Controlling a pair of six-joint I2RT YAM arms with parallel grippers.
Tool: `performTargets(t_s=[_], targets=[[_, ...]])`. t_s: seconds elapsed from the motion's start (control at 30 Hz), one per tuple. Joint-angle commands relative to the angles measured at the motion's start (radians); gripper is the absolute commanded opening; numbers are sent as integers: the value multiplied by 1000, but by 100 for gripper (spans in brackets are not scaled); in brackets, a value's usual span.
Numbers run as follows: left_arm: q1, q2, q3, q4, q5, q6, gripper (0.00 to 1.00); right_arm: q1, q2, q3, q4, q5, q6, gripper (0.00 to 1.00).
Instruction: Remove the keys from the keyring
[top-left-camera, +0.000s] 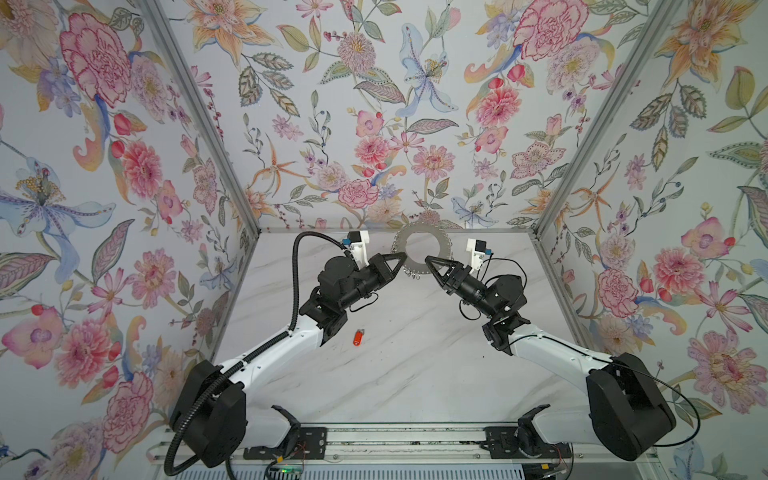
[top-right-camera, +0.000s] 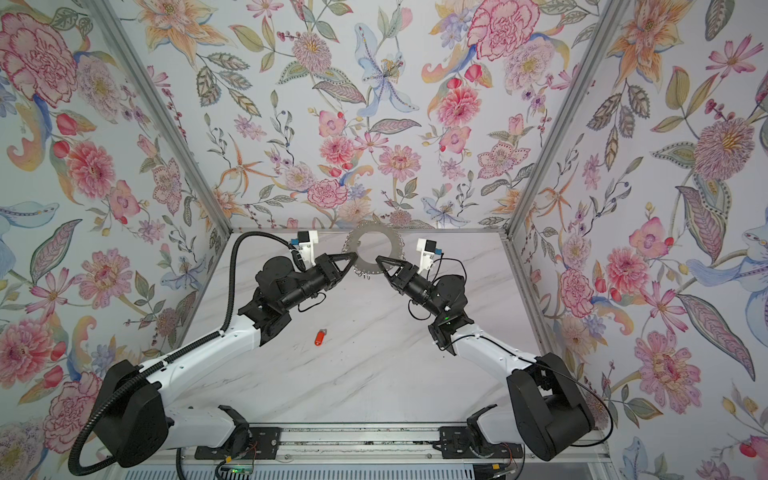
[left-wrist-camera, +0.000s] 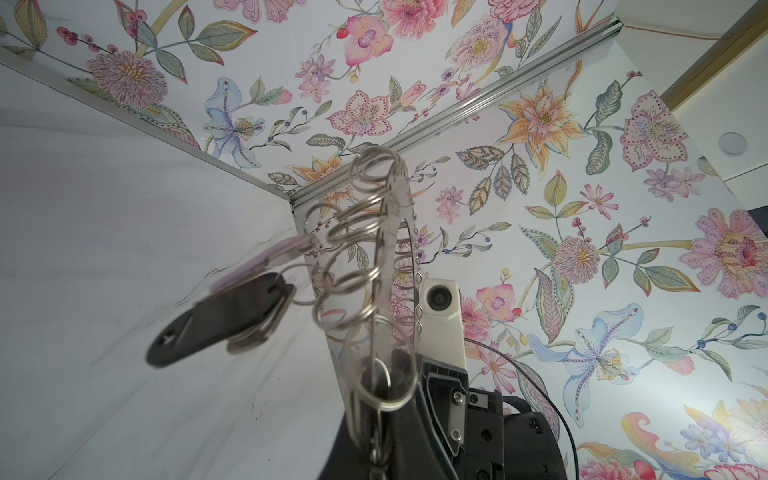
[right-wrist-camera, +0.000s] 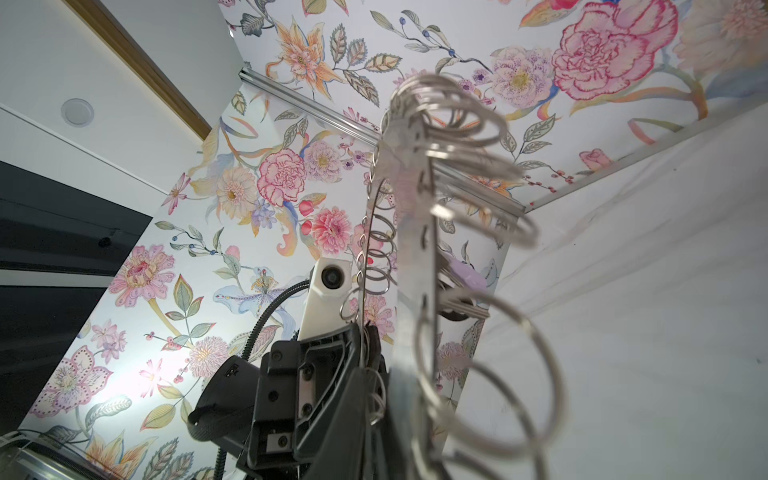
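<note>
Keyring (top-left-camera: 444, 249), a flat silver disc fringed with wire loops, hangs raised over the 12 o'clock edge of the marble counter (top-left-camera: 415, 374), pinched between two robot arms. The left tool (top-left-camera: 401, 255) is clamped shut on the rim at the disc's 9 o'clock. The right tool (top-left-camera: 428, 259) is closed tight on it at about 4 o'clock, though whether its tips bite the plate or one of the loops cannot be made out.

An orange-red fob (top-left-camera: 358, 337) already lies free on the counter, at roughly 7 o'clock from the disc and just beside the left forearm. Two tags are yet to come off. The left wrist view shows a black-rimmed tag (left-wrist-camera: 216, 320) with a small silver key (left-wrist-camera: 249, 338) behind it, and a pale lilac tag (left-wrist-camera: 270, 257). All are blurred and dangle from loops on one face of the disc. The top views hide them.

With both tools locked on the keyring, neither is free to work a tag loose. The job likely goes best if the left tool holds the disc steady while the right lets go and waits for the tags to settle. It can then take the black-rimmed tag close to its loop and thread it round the wire's split. Tugging could twist the disc out of the left tool's narrow hold.
</note>
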Motion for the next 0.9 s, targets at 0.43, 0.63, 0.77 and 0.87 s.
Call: performTargets(t_s=[0.43,0.63,0.77,0.87], targets=[[88,-137,-41,-51,16,167,55,-51,-54,34,3,-24,13,0],[95,-179,-46,-151,-38,540,55,-68,-49,61,6,-74,72,0],[95,-181,-63,-169,-49,786,52,-73,-68,91,-79,-111,56,0],[96,-187,-112,-93,-15,890,50,-80,-78,112,-134,-153,52,0]])
